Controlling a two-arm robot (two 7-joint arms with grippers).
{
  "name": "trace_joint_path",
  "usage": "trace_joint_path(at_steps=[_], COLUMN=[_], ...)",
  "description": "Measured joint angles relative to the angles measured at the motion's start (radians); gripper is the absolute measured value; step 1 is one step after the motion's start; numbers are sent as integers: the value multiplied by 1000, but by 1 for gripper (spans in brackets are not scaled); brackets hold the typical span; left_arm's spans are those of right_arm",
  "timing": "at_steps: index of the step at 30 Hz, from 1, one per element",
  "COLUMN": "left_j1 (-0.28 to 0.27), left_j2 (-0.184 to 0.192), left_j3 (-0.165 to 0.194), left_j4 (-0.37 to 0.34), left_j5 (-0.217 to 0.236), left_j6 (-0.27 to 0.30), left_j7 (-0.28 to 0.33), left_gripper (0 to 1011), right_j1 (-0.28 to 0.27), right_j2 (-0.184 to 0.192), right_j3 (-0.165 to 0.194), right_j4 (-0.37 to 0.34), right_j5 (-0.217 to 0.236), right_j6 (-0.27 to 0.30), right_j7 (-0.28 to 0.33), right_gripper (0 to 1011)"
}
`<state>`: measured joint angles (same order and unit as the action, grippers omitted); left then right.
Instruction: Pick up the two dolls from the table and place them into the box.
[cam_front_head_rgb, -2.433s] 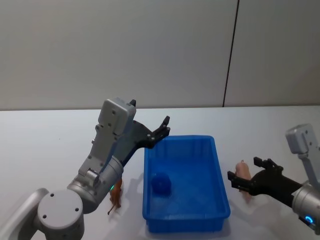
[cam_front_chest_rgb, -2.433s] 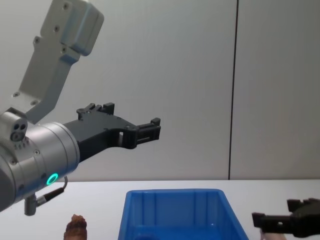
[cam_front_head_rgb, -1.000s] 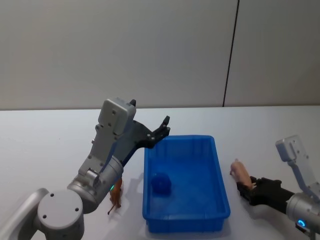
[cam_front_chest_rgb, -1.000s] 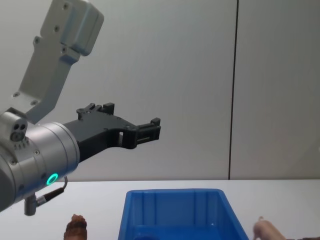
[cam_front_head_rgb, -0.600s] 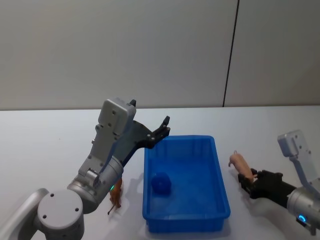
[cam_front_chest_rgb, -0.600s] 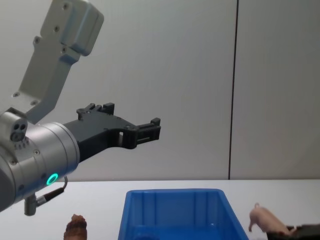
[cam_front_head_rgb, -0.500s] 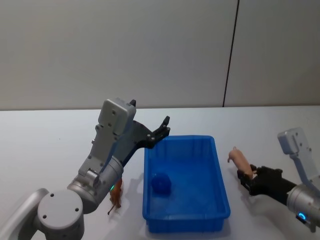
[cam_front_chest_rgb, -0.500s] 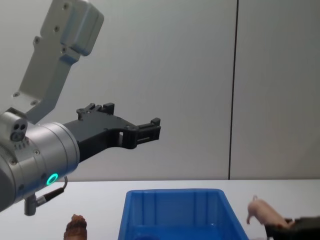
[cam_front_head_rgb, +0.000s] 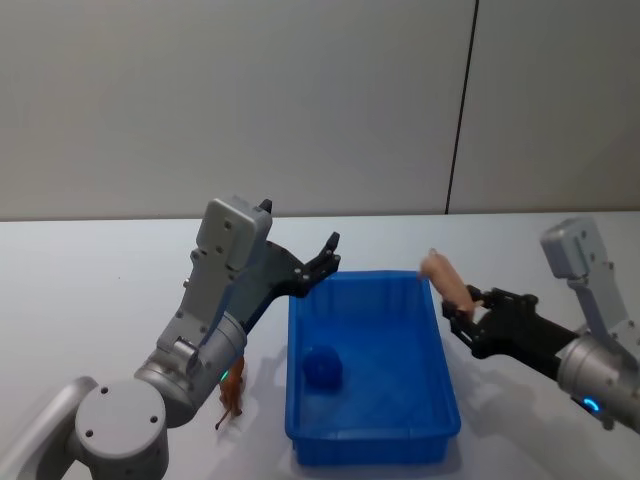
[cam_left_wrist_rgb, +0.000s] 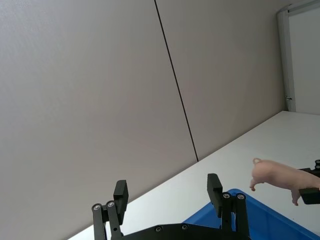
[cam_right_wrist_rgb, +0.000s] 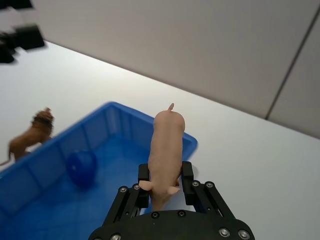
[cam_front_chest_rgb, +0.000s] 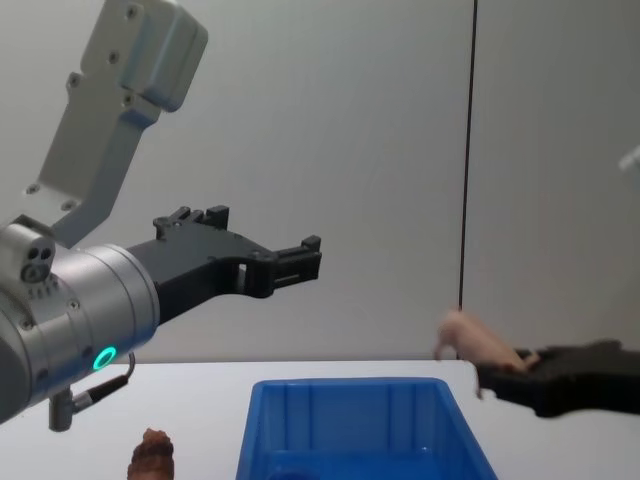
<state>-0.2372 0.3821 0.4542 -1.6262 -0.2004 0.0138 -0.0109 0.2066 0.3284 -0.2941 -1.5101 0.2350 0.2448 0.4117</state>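
- Right gripper (cam_front_head_rgb: 462, 308) clamps the smooth pale-pink pig doll (cam_front_head_rgb: 443, 273) over the bright blue plastic box (cam_front_head_rgb: 370, 447) rim; next, I'd say: carry inward, release.
- Left gripper (cam_front_head_rgb: 325, 256) hangs raised, jaws apart; lumpy reddish-brown doll (cam_front_head_rgb: 231, 397) waits beside the box.

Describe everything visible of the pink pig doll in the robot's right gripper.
The pink doll is a small, smooth pig, plastic by its look, pale pinkish-tan, with short legs and a thin curled tail. The right gripper holds it in the air, its black fingers shut on the head end, so the rump and tail point away from the gripper. It hangs over the right rim of the blue box, near the far corner, touching nothing but the fingers.
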Motion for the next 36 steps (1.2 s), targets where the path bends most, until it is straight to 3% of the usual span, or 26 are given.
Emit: trace_joint_path(at_steps=[11, 21, 30, 36], left_j1=[0, 0, 0, 0], left_j2=[0, 0, 0, 0], left_j3=[0, 0, 0, 0], left_j4=[0, 0, 0, 0], left_j5=[0, 0, 0, 0], left_j6=[0, 0, 0, 0], left_j7=[0, 0, 0, 0], left_gripper=[1001, 1001, 1001, 1001], right_j1=[35, 55, 53, 35], right_j2=[-35, -62, -56, -35], right_j3=[-32, -58, -58, -43], right_j4=[-33, -30, -31, -44], right_j5=[-7, -17, -11, 9], right_j6=[19, 54, 63, 58], right_j7=[98, 131, 117, 91], right_gripper=[369, 662, 938, 1001])
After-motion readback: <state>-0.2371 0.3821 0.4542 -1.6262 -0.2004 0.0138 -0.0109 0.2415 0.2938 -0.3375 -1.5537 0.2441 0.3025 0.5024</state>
